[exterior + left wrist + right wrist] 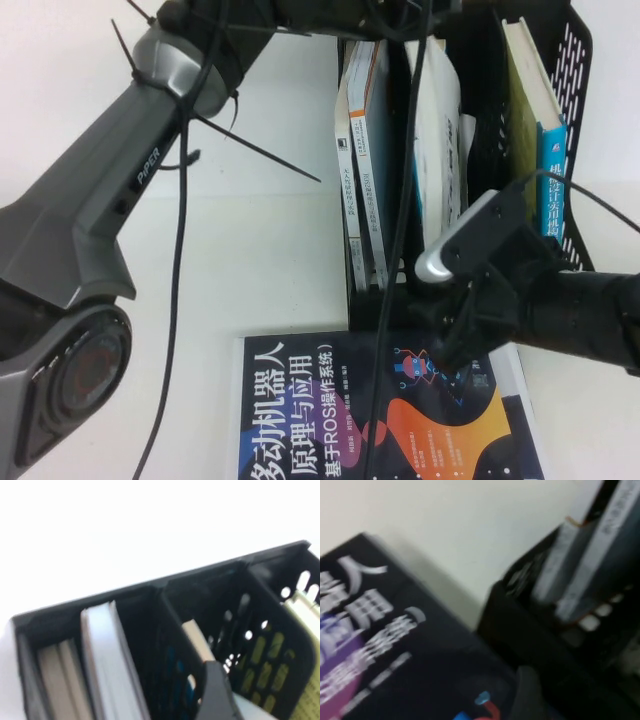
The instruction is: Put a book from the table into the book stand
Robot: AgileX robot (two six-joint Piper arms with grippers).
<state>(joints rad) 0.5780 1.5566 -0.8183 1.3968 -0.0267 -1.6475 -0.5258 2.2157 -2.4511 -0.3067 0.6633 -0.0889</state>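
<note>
The book [437, 150], thin and white-covered, stands bowed in the middle compartment of the black book stand [575, 60]. My left arm reaches over the stand's top. In the high view its gripper is hidden at the top edge. In the left wrist view the left gripper [220, 695] hangs above the middle compartment, beside a cream book edge [196, 639]. My right gripper [462, 335] hovers low at the stand's front, over the near corner of a dark navy book [380, 420] lying flat on the white table [260, 260].
Books with white spines [362, 150] fill the stand's left compartment. A greenish book with a blue spine stands in the right one. Cables hang down from the left arm across the stand and the navy book [395, 645].
</note>
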